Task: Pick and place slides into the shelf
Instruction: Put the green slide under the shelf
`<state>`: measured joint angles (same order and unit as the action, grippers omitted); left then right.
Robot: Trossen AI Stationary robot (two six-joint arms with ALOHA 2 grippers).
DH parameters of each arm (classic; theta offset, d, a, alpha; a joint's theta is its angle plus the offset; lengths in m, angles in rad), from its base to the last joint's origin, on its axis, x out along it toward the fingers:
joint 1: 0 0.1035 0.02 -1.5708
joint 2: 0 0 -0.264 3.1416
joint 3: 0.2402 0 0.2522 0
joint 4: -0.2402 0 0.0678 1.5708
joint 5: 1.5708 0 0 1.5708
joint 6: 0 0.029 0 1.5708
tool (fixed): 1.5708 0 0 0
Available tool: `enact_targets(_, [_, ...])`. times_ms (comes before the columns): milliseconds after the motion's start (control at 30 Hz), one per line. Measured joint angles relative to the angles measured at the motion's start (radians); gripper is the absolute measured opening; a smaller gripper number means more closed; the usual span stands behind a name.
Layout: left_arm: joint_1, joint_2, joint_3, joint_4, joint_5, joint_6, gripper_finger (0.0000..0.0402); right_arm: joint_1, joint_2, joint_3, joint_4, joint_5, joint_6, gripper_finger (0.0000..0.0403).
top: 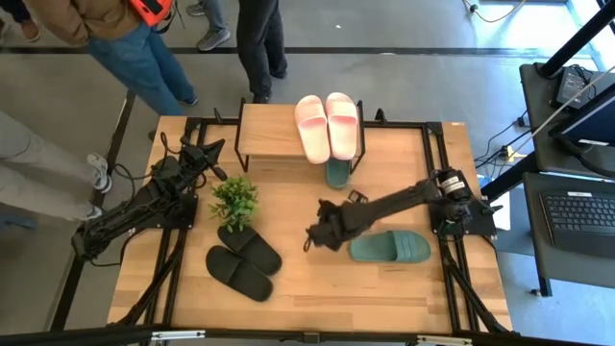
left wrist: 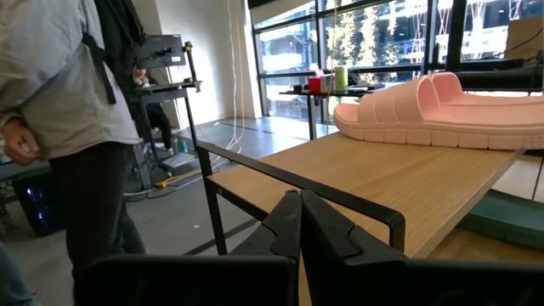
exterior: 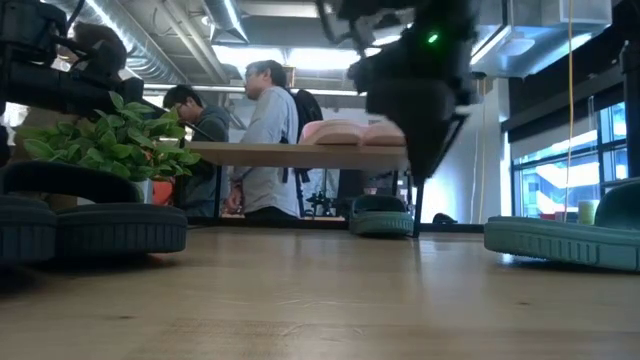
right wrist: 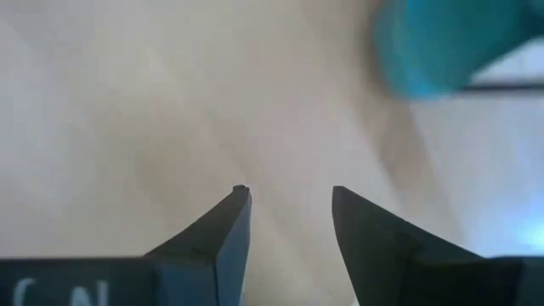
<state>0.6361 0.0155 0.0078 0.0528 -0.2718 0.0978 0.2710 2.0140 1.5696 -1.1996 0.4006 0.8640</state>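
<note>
two pink slides (top: 327, 126) sit on the shelf (top: 269, 135); my right gripper (right wrist: 289, 204) hangs released and empty beside a green slide (top: 389, 247), my left gripper (left wrist: 299, 223) clenched on nothing.

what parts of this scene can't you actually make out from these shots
- Green slide under the shelf: the high view shows only its end; the shelf top covers the rest.
- Black slides: in the low view, cut off by the left edge.
- Right hand: in the low view a dark blur; its open fingers show only in the right wrist view.
- Green shape in the right wrist view: too blurred to identify.
</note>
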Motion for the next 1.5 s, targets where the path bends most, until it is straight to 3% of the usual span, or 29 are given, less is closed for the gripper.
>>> enact_targets(333, [0.0, 0.0, 0.0, 0.0, 0.0, -0.018, 0.0, 0.136, 0.0, 0.002, -0.205, -0.121, 0.59, 0.0168])
enact_targets(667, [0.0, 0.0, 0.0, 0.0, 0.0, -0.018, 0.0, 0.227, -0.002, 0.002, -0.324, -0.327, 0.924, 0.0168])
enact_targets(867, [0.0, 0.0, 0.0, 0.0, 0.0, -0.019, 0.0, 0.265, -0.002, 0.002, -0.337, -0.361, 1.018, 0.0168])
enact_targets(1200, [0.0, 0.0, 0.0, 0.0, 0.0, -0.019, 0.0, 0.272, -0.002, -0.009, -0.37, -0.36, 1.018, 0.0168])
enact_targets(1500, [0.0, 0.0, 0.0, 0.0, 0.0, -0.019, 0.0, 0.272, -0.002, -0.101, -0.372, -0.386, 1.017, 0.0168])
